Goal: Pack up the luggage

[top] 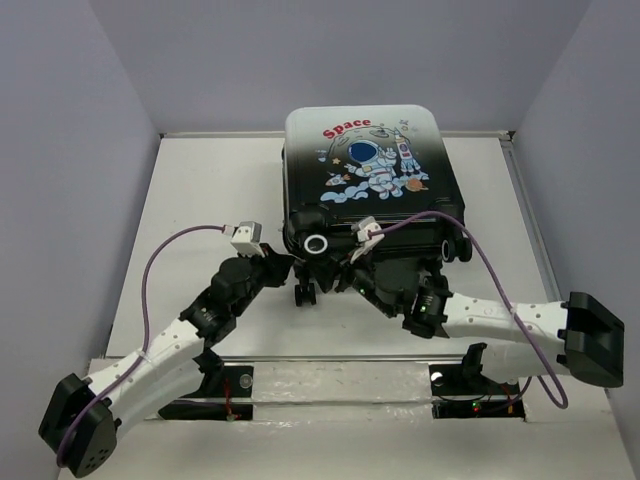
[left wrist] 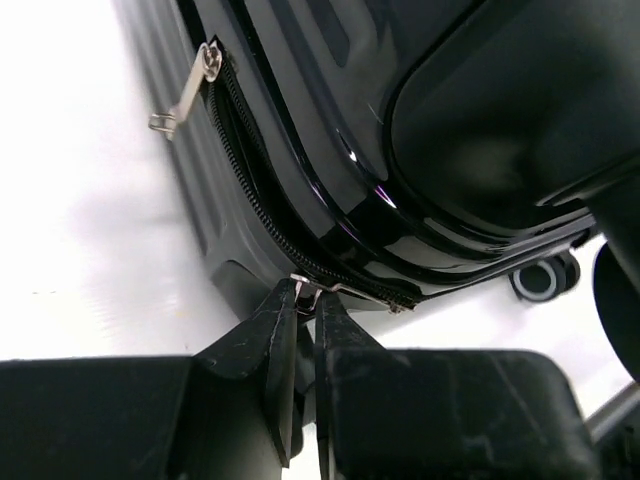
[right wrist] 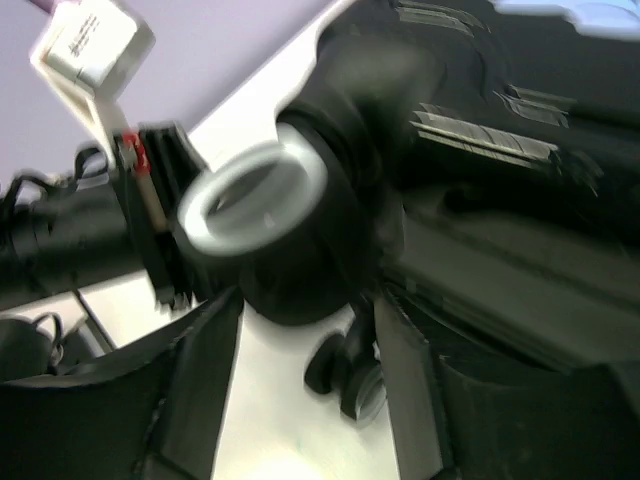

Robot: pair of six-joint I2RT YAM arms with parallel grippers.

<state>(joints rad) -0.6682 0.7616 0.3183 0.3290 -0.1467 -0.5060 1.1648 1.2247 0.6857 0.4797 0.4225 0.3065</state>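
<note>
The luggage (top: pixel 365 170) lies flat at the back middle of the table with its lid down, the astronaut and red "Space" print facing up and its black wheels (top: pixel 305 293) toward me. My left gripper (top: pixel 283 262) is at its near left corner. In the left wrist view it (left wrist: pixel 306 300) is shut on a silver zipper pull (left wrist: pixel 330 292) on the black zipper track. A second zipper pull (left wrist: pixel 185 95) hangs free farther along. My right gripper (top: pixel 350 272) is at the near edge. It (right wrist: pixel 305 335) is open, with a white-rimmed wheel (right wrist: pixel 265 205) just beyond its fingertips.
The white table (top: pixel 190 200) is walled by lilac panels on the left, right and back. Purple cables (top: pixel 160 255) loop over both arms. The left wrist camera box (right wrist: pixel 90 45) is close to the right gripper. A second wheel pair (right wrist: pixel 355 370) stands on the table.
</note>
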